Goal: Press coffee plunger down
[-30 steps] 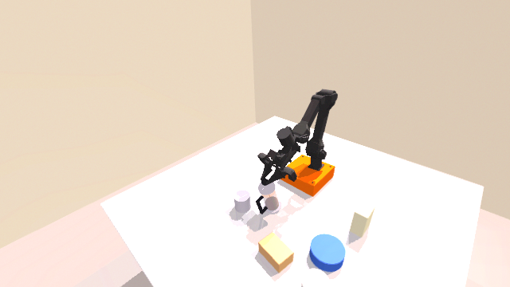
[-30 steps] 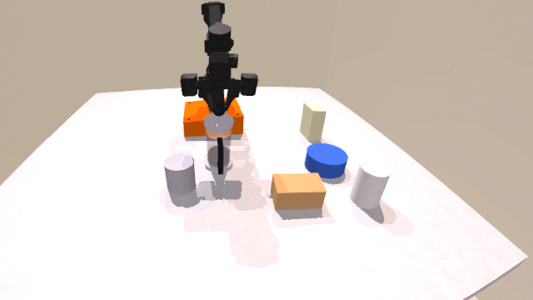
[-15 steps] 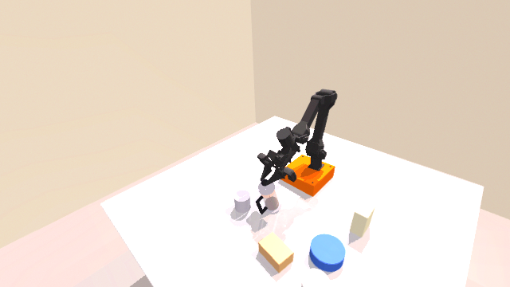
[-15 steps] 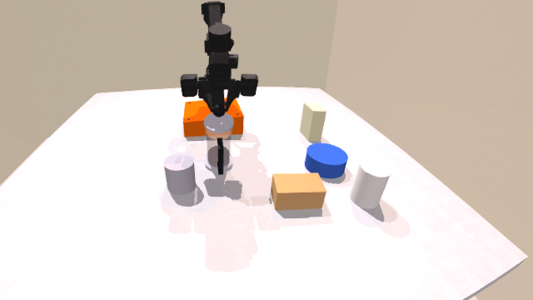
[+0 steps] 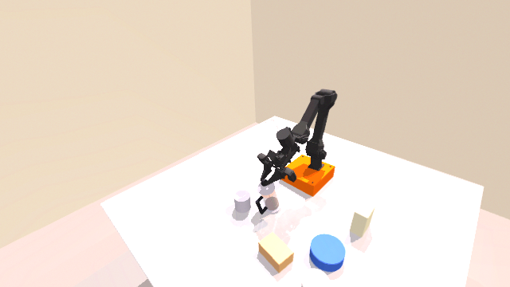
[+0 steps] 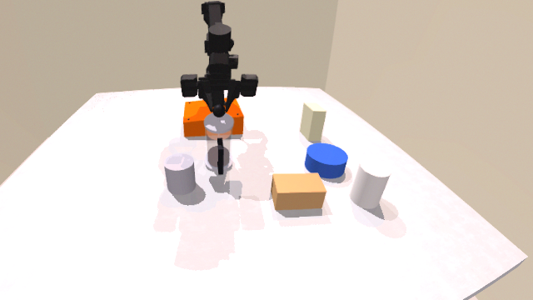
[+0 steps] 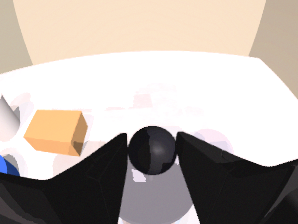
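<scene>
The coffee press stands upright, a clear glass body with a grey lid and a black handle facing the exterior camera. A dark plunger disc shows low inside the glass, near the base. The round black plunger knob sits close above the lid. My gripper is shut on the knob, a fingertip against each side of it in the wrist view. Any rod between knob and lid is hidden.
A grey cylinder stands near the press. An orange-tan block, a blue disc, a cream block and a white cylinder stand farther off. The orange arm base is behind the press.
</scene>
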Motion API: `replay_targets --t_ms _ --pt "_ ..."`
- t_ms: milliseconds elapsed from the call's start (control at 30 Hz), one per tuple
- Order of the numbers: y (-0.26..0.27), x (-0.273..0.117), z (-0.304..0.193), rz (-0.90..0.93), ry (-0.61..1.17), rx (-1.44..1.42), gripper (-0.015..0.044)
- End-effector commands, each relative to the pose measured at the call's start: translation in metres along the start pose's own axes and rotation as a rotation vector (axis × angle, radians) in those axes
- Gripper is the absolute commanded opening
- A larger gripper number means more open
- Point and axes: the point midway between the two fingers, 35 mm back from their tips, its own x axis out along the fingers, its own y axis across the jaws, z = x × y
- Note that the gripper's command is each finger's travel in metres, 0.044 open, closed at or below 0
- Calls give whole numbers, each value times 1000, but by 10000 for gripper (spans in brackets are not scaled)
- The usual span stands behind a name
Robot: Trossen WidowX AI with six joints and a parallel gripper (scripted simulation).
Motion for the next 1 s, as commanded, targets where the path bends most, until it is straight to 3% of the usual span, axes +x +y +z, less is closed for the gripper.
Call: replay_targets --t_ms 0,333,667,867,967 --pt "0 0 0 0 1 0 172" --pt "0 0 0 0 1 0 435" --pt "2 -17 13 5 13 -11 440" --pt "2 -76 40 3 23 -8 440" --pt "2 -85 41 2 24 -8 440"
